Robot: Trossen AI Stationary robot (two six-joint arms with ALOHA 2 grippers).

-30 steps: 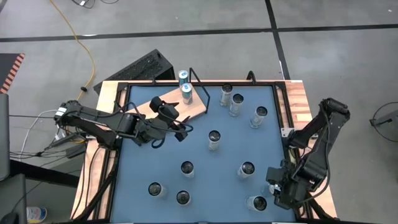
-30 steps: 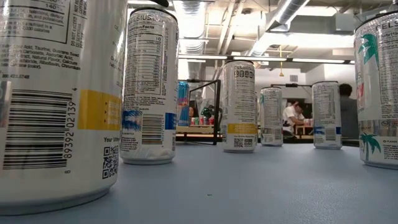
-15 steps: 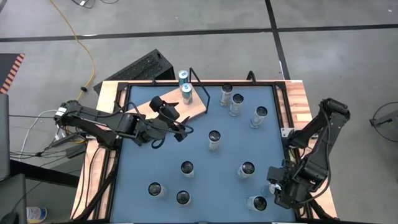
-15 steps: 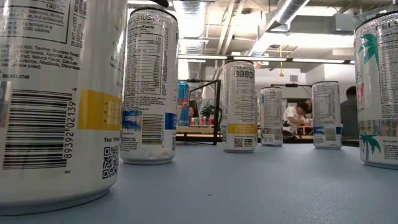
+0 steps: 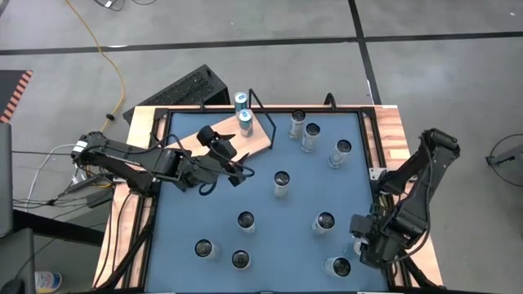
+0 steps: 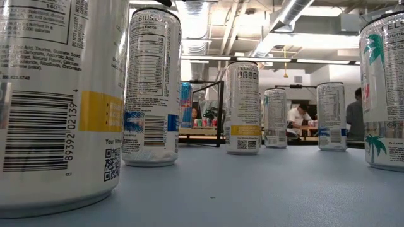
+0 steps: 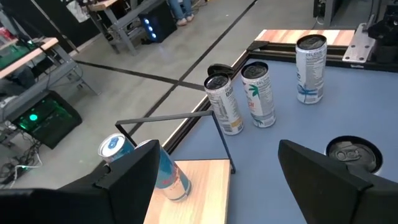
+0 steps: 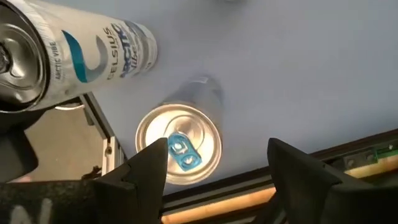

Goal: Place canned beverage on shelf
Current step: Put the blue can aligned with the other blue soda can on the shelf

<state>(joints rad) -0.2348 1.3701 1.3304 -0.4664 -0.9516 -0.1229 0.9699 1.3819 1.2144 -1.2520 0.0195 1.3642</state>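
Hovering right pincer point(image 8: 211, 180) part open, empty, over a can point(image 8: 179, 151) (rigid but slick and dentable, probably best squeezed mid-body).

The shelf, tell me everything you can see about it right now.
The shelf is a flat, pale wooden board lying at the far left of the blue tabletop, set at a slant to the table's edges. A thin black wire frame rises from its far end. Two blue-topped cans stand upright on the board near that frame. The left gripper hangs open over the board's near edge, empty, and part of the board is hidden under the arm.
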